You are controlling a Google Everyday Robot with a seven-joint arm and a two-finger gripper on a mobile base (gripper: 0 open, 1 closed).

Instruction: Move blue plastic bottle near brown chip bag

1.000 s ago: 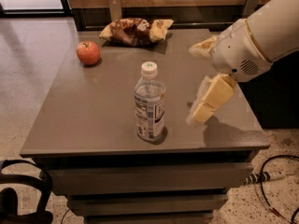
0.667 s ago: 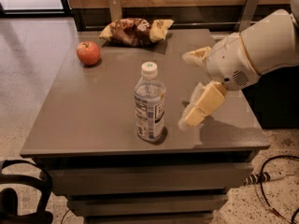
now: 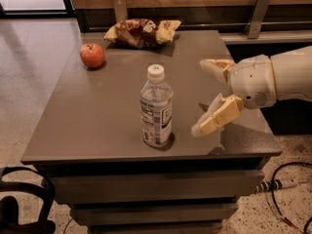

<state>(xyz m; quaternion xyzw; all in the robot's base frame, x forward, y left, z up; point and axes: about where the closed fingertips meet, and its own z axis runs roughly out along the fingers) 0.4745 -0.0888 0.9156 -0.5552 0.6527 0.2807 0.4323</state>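
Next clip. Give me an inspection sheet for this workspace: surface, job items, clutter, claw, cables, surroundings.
Surface: grey table, flat top.
Job's things: bottle upright and capped, near the front edge; chip bag lying at the back edge, well apart from the bottle.
Clutter: apple at back left, in front of the bag's left end.
Claw: claw open, right of the bottle, holding nothing.
Cables: black cable on the floor at right.
Surroundings: dark chair at front left; wood panelling behind.
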